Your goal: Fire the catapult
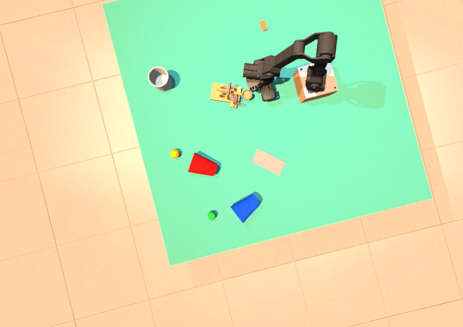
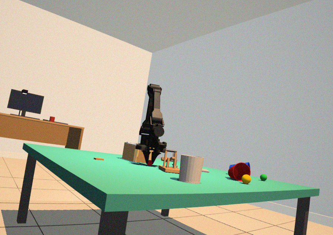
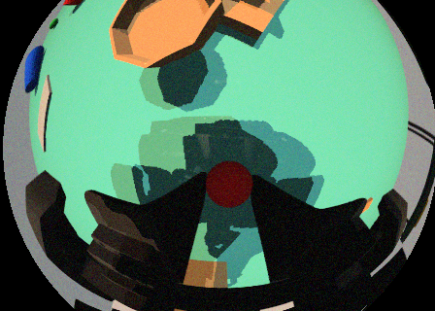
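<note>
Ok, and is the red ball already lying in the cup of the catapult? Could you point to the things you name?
No, the red ball (image 2: 149, 162) (image 3: 229, 185) is between the fingers of the gripper (image 2: 149, 163) (image 3: 228, 179), apart from the catapult's cup (image 1: 246, 94) (image 3: 167, 25).

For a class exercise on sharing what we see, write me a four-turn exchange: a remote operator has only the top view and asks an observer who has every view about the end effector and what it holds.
Operator: From above, the arm hides the fingertips. Is anything in the end effector?
Observer: Yes. The wrist view shows a dark red ball gripped between its two fingers.
Operator: Is the ball held up high, or is it down near the table?
Observer: Down low. The exterior view shows it at the very tips of the fingers, close to the table top; I can't tell whether it touches.
</note>
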Controlling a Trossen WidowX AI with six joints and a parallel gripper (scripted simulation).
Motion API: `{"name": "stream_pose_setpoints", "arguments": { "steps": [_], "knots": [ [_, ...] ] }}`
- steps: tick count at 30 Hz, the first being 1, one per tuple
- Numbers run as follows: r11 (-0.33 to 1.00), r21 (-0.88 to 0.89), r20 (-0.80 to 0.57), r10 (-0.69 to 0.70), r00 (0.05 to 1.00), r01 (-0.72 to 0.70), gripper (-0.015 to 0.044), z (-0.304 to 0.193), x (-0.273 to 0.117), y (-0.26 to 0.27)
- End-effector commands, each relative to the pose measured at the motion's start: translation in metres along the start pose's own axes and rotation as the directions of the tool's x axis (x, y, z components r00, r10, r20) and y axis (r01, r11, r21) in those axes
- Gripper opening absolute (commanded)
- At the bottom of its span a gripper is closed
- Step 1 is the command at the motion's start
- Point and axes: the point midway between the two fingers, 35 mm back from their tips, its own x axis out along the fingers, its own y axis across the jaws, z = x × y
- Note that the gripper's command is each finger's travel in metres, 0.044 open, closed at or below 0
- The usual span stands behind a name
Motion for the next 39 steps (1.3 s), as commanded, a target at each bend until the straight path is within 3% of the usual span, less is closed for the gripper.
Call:
{"name": "stream_pose_setpoints", "arguments": {
  "steps": [1, 21, 39],
  "knots": [
    [1.0, -0.005, 0.001, 0.0, 1.0, 0.0, 0.0, 0.003, -0.011, -0.001],
    [1.0, -0.005, 0.002, 0.0, 1.0, 0.0, 0.0, -0.003, -0.122, 0.001],
    [0.99, 0.133, -0.096, 0.06, 0.994, -0.047, 0.0, 0.031, -0.122, 0.008]
  ]
}}
